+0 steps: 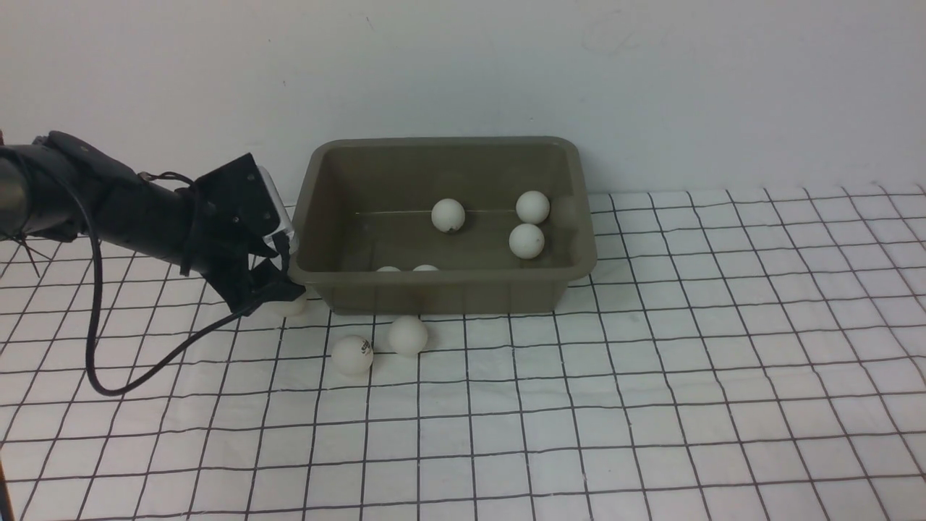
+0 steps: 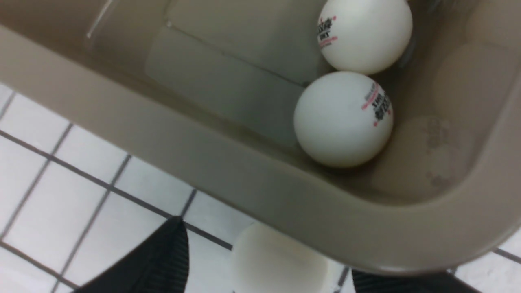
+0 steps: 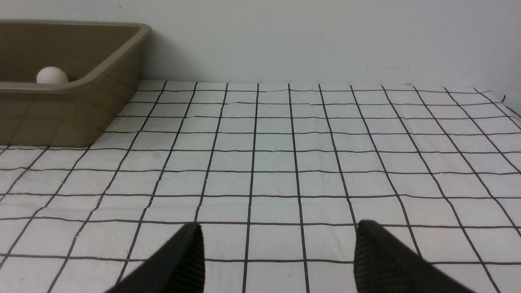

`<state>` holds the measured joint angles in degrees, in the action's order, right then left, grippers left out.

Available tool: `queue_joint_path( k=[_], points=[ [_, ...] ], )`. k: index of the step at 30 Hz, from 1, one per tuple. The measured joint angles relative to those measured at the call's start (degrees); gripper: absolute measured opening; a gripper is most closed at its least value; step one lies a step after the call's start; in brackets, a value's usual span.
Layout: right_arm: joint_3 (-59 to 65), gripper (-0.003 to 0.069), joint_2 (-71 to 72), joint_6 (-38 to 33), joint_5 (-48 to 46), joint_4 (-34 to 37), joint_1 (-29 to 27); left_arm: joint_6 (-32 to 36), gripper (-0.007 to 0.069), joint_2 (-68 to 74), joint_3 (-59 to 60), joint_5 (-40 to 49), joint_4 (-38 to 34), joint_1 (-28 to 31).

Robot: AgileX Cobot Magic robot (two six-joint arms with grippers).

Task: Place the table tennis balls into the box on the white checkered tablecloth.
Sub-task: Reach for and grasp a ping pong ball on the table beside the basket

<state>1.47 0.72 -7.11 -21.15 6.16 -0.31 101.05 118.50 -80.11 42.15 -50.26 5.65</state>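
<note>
The left arm (image 1: pixel 108 202) reaches in low toward the box (image 1: pixel 441 297), a black cable (image 1: pixel 94 347) looping down from it onto the white checkered tablecloth (image 1: pixel 651 362). The left gripper (image 1: pixel 283 289) sits at the box's near left corner, just outside the wall and under the flared rim. Its fingers (image 2: pixel 163 260) stand apart, and one ball (image 2: pixel 281 260) lies on the cloth between them, close against the outside of the box. In the left wrist view a strip of cloth shows between the ball and each finger, so the jaws are spread around it and not pressing it.

Two more table tennis balls lie on the cloth in front of the box's near wall. One with a dark logo (image 1: pixel 352 354) is farther out. The other (image 1: pixel 408 335) sits closer to the wall, just beside the first.

Inside the box, two balls (image 1: pixel 388 269) (image 1: pixel 425 268) peek over the near rim toward its left end. Three more rest toward the far side: one near the middle (image 1: pixel 448 215) and two close together toward the box's right end (image 1: pixel 532 207) (image 1: pixel 526 241).

The right gripper (image 3: pixel 279 224) is out of the front view. Its own camera shows it well to the right of the box, raised well above bare cloth, with both fingers (image 3: pixel 179 260) spread and nothing between them.
</note>
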Motion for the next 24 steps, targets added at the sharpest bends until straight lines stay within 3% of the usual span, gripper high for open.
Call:
queue_joint_path(
  k=[24],
  points=[
    [0.0,0.0451,0.0,0.0,0.0,0.0,0.0,-3.76,0.0479,2.85,-0.06,-3.06,3.35,0.0]
  ],
)
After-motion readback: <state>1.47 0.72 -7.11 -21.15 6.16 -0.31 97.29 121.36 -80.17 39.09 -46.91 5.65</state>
